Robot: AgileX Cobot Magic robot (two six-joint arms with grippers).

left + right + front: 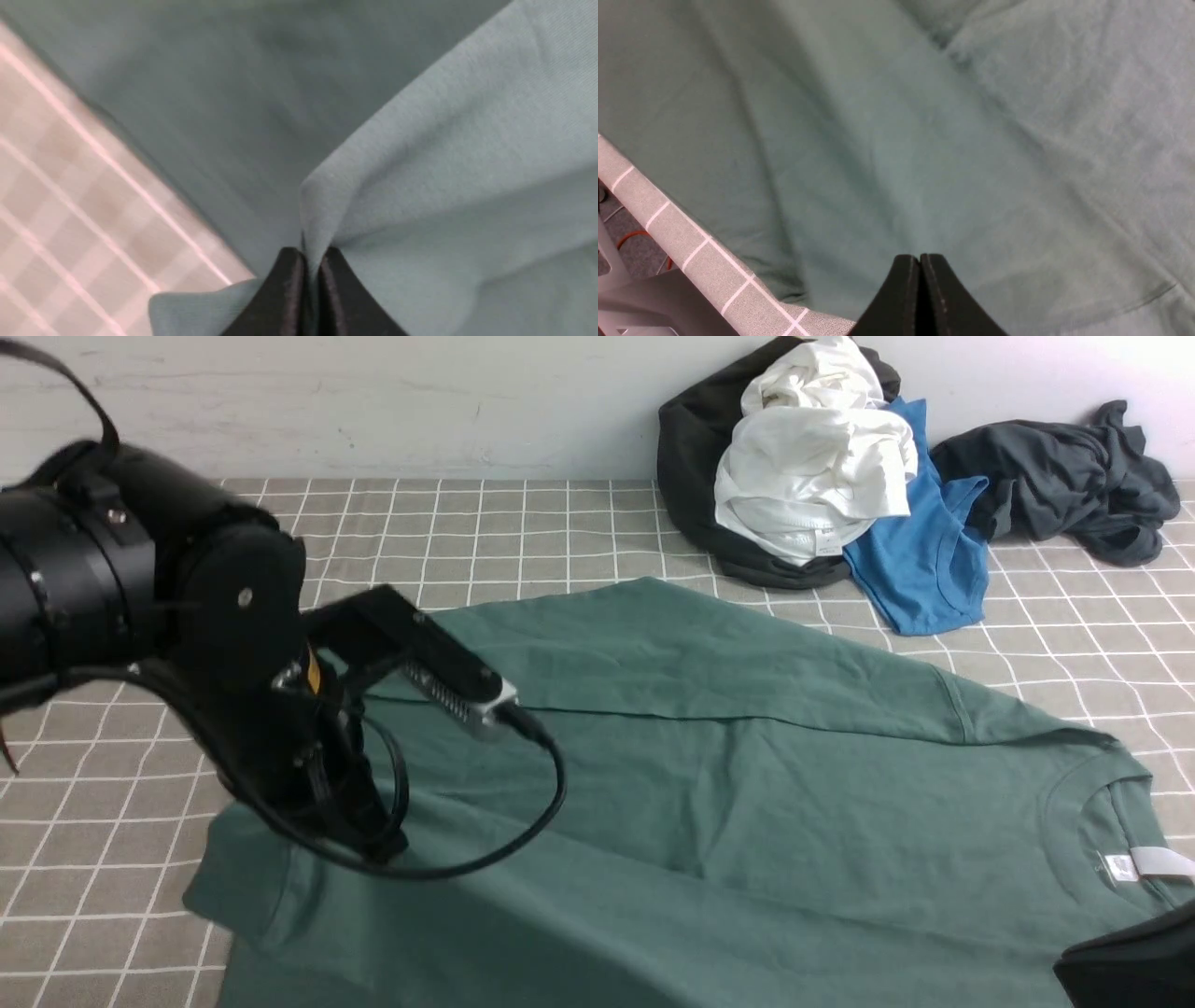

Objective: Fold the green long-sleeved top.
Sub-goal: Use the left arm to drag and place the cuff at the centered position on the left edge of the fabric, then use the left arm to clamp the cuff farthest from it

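The green long-sleeved top (747, 775) lies spread across the checked table, its ribbed neck and white label (1144, 865) at the right. My left gripper (373, 845) reaches down onto the left end of the top. In the left wrist view this gripper (312, 254) is shut on a pinched ridge of green fabric (444, 140) that rises between its black fingers (285, 289). My right gripper (920, 256) is shut with nothing in it, well above the top (924, 140) near the table's front edge. Only a black part of the right arm (1134, 961) shows in the front view.
At the back right, against the wall, sits a heap of clothes: a black garment (691, 457), a white one (812, 457), a bright blue one (924, 560) and a charcoal-grey one (1064, 476). The table's front edge (691, 242) drops off beside the right gripper.
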